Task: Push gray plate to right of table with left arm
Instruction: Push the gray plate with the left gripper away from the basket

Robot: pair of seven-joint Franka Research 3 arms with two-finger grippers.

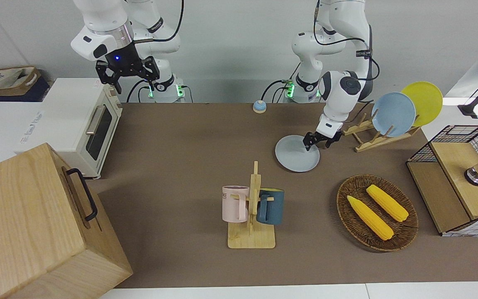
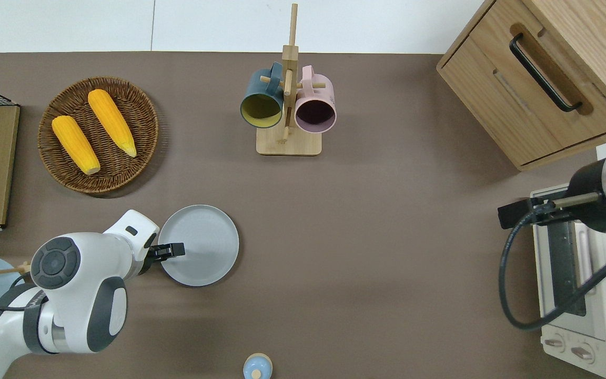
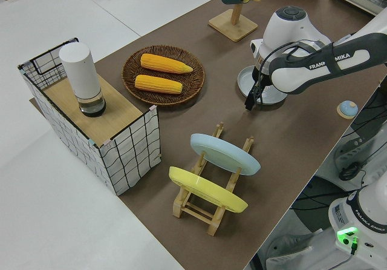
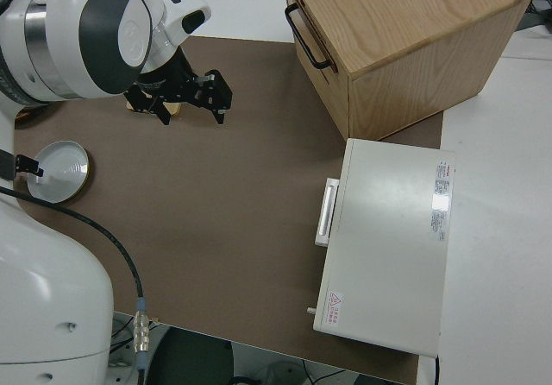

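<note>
Left gripper (image 2: 177,249) is down on the gray plate (image 2: 205,242), fingers wide open and empty, tip inside the rim. Plate sits toward the left arm's end of the tabletop (image 2: 366,210); nearly the whole push remains. Right arm is parked.

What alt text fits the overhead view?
The left arm's pincer reaches over the rim of the gray plate on the brown table. Farther from the robots are a wicker basket holding two corn cobs and a mug rack.
</note>
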